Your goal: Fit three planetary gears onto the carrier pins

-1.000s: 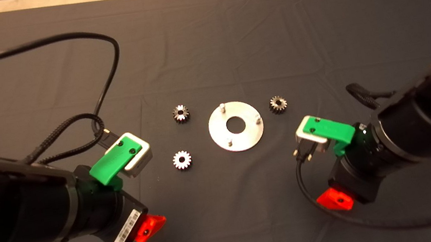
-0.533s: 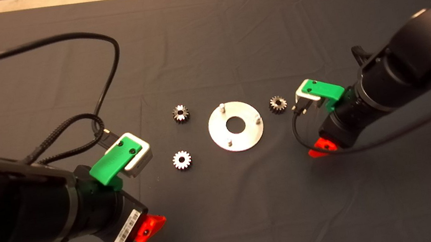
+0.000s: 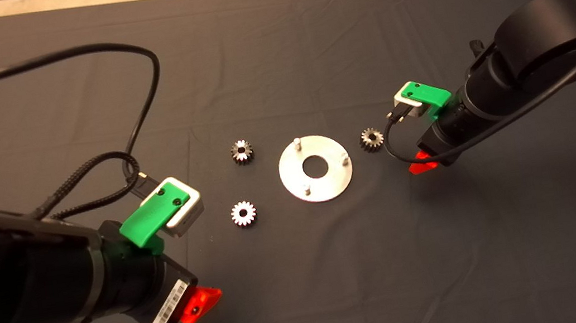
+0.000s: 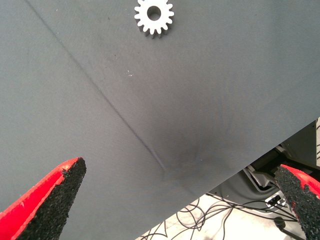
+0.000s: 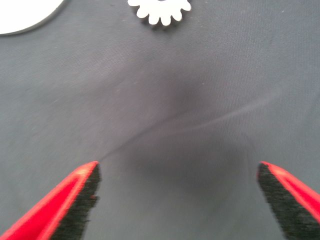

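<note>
The round silver disc (image 3: 334, 179) lies mid-mat with three carrier pins (image 3: 297, 142) upright around its centre hole. Three planetary gears lie flat on the mat: one far left of the disc (image 3: 241, 151), one near left (image 3: 243, 213), one right of it (image 3: 371, 139). My right gripper (image 3: 423, 164) hovers just right of the right gear, open and empty; its wrist view shows that gear (image 5: 160, 10) ahead of the open fingers (image 5: 75, 200) and the disc's edge (image 5: 25, 17). My left gripper (image 3: 198, 305) is open and empty at the near left, with the near-left gear (image 4: 154, 16) ahead of it.
The dark mat (image 3: 272, 45) covers the table, with creases near the gears. Black cables (image 3: 144, 103) loop over the mat's left part behind my left arm. Past the mat's near edge the left wrist view shows floor with wires (image 4: 200, 225).
My right arm has swung away from the near edge and now sits beside the gear to the right of the disc. The left arm, gears and disc have not moved.
</note>
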Motion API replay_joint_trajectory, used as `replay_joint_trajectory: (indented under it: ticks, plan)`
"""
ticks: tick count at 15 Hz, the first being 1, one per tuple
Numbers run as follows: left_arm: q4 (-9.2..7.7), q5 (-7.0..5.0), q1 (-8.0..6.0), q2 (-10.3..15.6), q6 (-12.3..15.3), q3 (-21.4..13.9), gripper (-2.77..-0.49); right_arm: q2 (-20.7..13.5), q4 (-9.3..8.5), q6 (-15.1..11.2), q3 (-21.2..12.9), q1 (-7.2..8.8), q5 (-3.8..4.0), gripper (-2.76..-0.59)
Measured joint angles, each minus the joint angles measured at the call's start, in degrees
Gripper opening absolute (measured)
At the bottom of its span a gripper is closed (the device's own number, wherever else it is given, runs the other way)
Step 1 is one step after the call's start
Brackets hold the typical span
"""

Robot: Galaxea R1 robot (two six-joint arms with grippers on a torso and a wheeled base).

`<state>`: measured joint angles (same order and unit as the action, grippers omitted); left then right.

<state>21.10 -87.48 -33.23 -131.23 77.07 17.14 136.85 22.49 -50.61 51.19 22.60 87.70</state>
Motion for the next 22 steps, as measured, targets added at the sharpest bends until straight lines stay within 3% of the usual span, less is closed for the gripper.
replay_joint_trajectory:
  ticks: [4, 11, 18, 22]
  plan:
    - [0.00, 0.02, 0.02, -0.6, 0.0, 0.0, -0.49, 2.0, 2.50, 0.4, 2.9, -2.99, -0.03, -1.11]
    - [0.00, 0.02, 0.00, -0.8, 0.0, 0.0, -0.49, 5.9, 3.69, 0.7, 8.5, -4.66, -0.05, -1.26]
    - [0.00, 0.02, 0.00, -0.8, 0.0, 0.0, -0.49, 10.8, 4.50, 1.7, 18.3, -4.99, -0.13, -1.48]
    - [0.00, 0.02, 0.00, -1.0, 0.0, 0.0, -0.49, 11.9, 4.62, 2.3, 20.0, -5.02, 0.00, -1.53]
